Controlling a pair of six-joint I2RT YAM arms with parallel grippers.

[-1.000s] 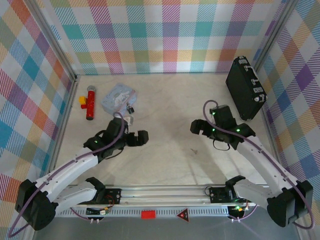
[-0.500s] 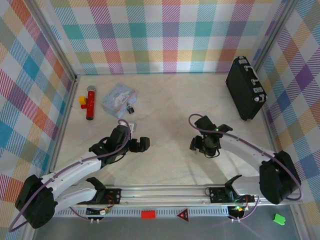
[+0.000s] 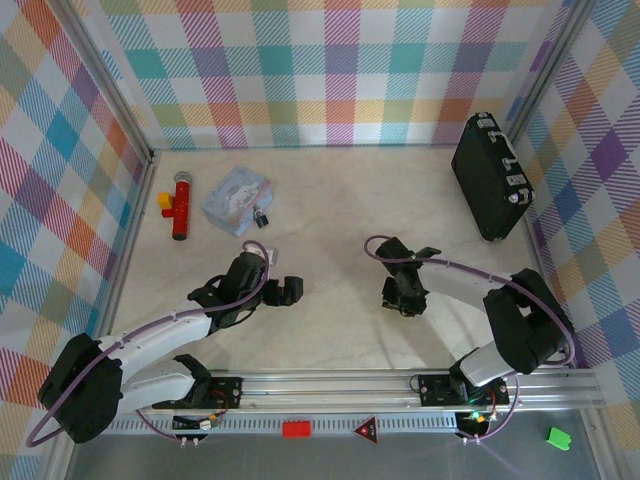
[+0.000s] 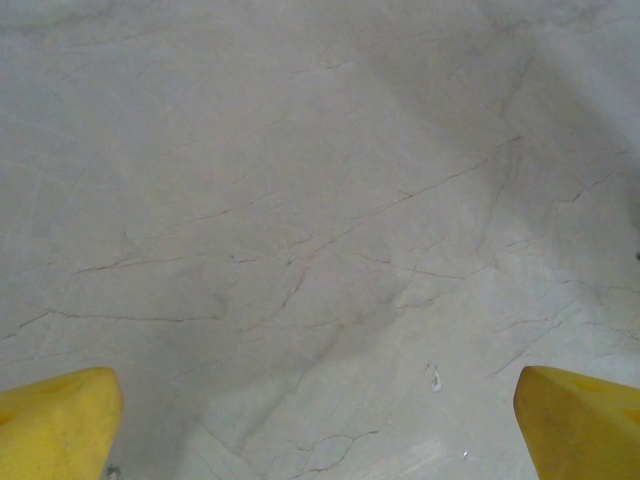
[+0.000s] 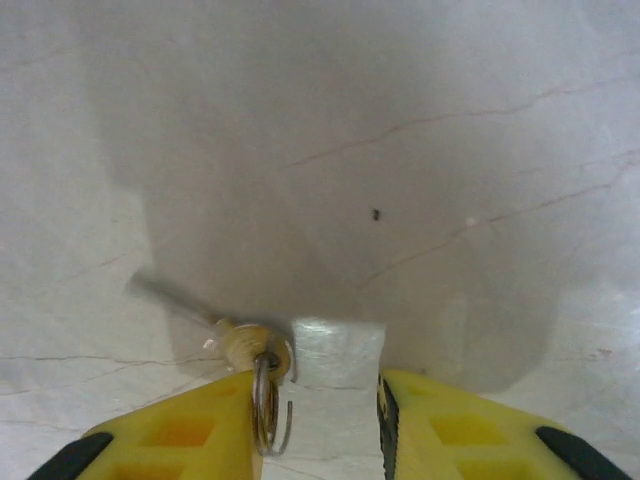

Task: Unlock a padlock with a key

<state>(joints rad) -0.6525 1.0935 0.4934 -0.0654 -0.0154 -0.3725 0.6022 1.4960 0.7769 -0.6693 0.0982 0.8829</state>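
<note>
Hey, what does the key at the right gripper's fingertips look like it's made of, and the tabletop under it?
key: metal by its look, with a dull silvery shaft, a brassy collar and a thin wire ring that catches the light.
tabletop: pale, matte, marble-look surface with fine dark veins. It could be real stone or a printed laminate; the look leaves that open.

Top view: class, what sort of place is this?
Probably a robot test cell: left arm and right arm bolted to a rail by the table, plaid screens around, props like a padlock and case.
</note>
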